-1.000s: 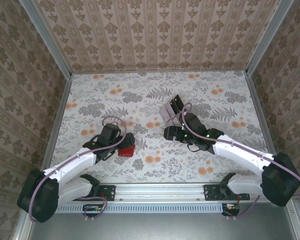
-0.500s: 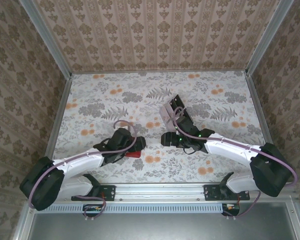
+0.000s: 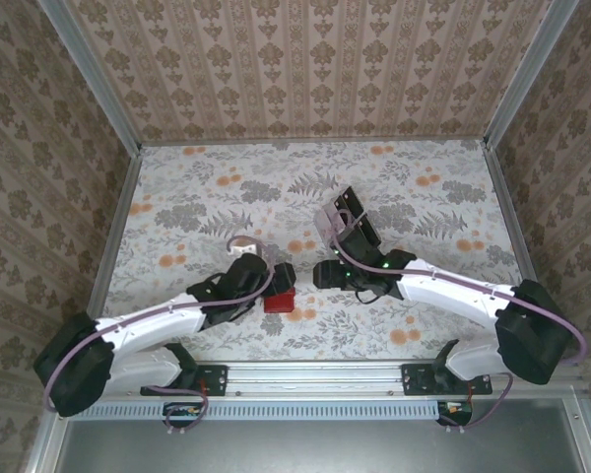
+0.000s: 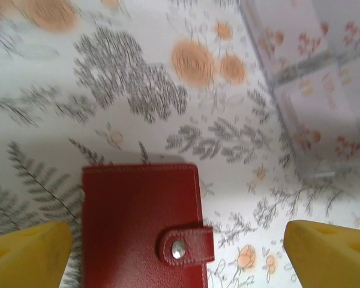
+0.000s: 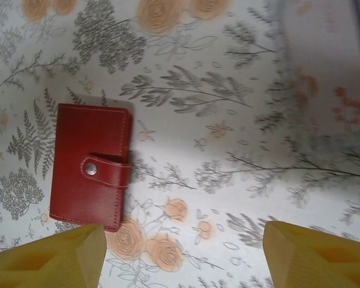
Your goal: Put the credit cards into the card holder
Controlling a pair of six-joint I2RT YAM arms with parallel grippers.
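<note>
— Where is the card holder (image 3: 279,300)?
— It lies flat on the tabletop (image 3: 197,197). It is shut, with its little strap snapped. From above, it sits at about 7 o'clock from the middle.
— What about your left end effector (image 4: 177,255)?
— It is wide open. The card holder is between its two yellow fingers (image 4: 27,252), and neither one touches it.
— And your right end effector (image 5: 183,258)?
— Open too, holding nothing. In its own camera the card holder is at about 10 o'clock from it.
— What else is there?
— A clear tray (image 3: 343,222) sits at 1 o'clock from the card holder. Dark flat pieces (image 3: 360,234) are in it. I cannot tell what they are.
</note>
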